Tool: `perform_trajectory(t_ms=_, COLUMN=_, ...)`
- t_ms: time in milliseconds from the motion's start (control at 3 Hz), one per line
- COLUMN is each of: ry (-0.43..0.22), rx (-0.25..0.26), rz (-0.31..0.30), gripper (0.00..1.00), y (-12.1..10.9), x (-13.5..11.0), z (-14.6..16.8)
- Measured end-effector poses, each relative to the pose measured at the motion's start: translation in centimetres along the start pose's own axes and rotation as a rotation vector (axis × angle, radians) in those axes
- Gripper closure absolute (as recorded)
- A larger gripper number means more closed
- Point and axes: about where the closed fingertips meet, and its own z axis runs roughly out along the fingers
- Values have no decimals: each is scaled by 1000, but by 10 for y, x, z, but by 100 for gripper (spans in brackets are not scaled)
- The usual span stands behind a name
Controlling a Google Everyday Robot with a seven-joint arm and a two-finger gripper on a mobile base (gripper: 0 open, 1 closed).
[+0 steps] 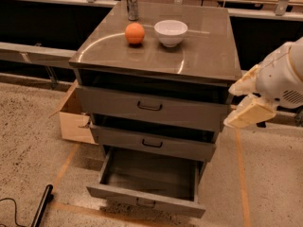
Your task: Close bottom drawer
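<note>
The claw (233,106) hangs beside the cabinet's (208,56) upper corner, seemingly released and empty, and not yet lined up to push. Well below it, the bottom drawer (151,171) juts fully out. It is a shallow grey sheet-metal box, bare inside, and its flat front with a small dark handle (145,202) offers a broad pushing face.

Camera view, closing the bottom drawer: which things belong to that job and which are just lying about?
Job: bottom drawer, pulled out; gripper, right of the cabinet, level with the top drawer.
Lying about: orange, white bowl, metal can on the cabinet top; cardboard box on the floor at left.
</note>
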Motion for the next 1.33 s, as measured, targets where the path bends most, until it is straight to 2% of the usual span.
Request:
perform_trajectory(t_ms=333, ry=-41, rx=-30, rz=-8, gripper=69, y=24, x=4, z=49)
perform_trajectory(t_ms=667, ry=-76, rx=-51, rz=-58, gripper=92, y=52, x=5, z=104)
perform_trajectory(t_ms=1000, ry=-106, rx=-78, rz=-101, gripper=100, y=82, x=6, z=172)
perform_trajectory(t_ms=1333, ry=-109, rx=-83, rz=-147, gripper=100, y=97, x=2, z=238)
